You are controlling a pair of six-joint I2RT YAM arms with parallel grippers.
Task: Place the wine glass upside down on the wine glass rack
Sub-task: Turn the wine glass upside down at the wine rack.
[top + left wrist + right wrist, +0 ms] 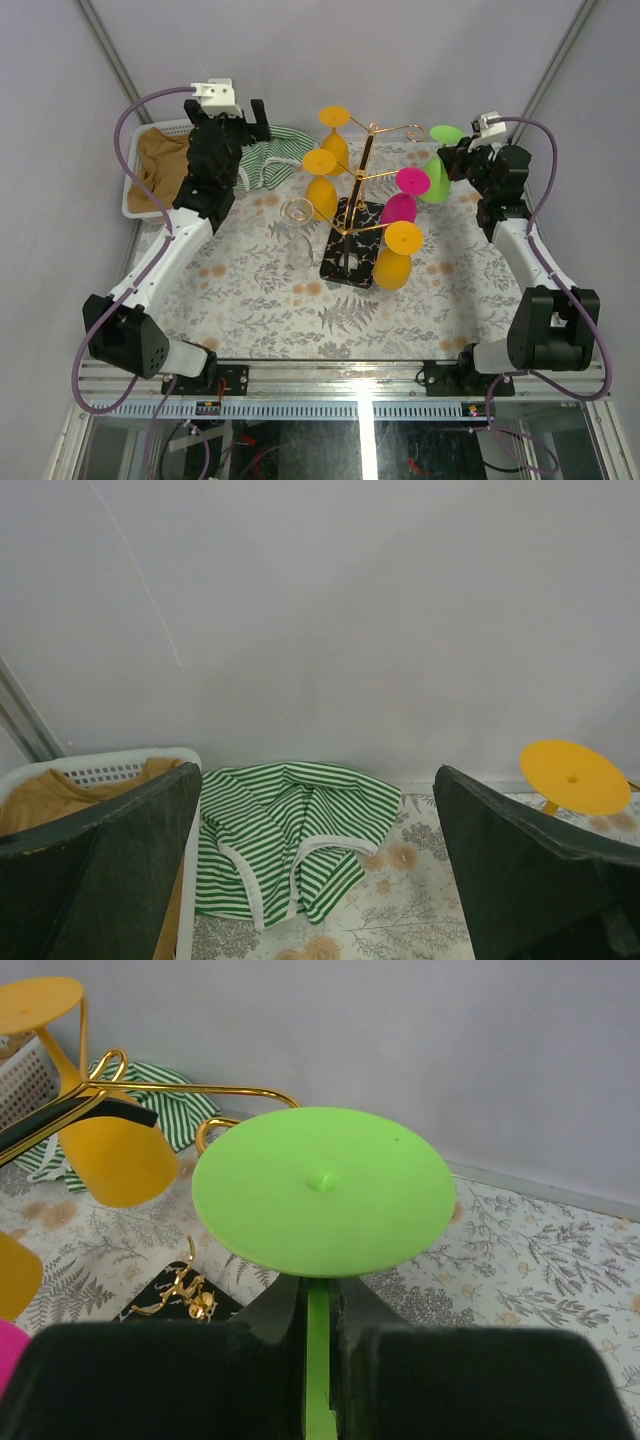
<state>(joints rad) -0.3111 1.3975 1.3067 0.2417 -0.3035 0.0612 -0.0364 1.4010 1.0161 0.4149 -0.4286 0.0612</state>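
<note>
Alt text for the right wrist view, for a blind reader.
The right gripper is shut on the stem of an upside-down green wine glass, its round foot filling mid-view. Behind, at left, are the gold wine glass rack and an upside-down yellow glass.

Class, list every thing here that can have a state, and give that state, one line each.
left gripper: open, empty.
right gripper: shut on the green wine glass stem.
green wine glass: held, foot beside a hook of the wine glass rack.
yellow wine glasses: three hung upside down on it.
pink wine glass: hung upside down.
clear wine glass: hung upside down.
basket: holding brown cloth.
</note>
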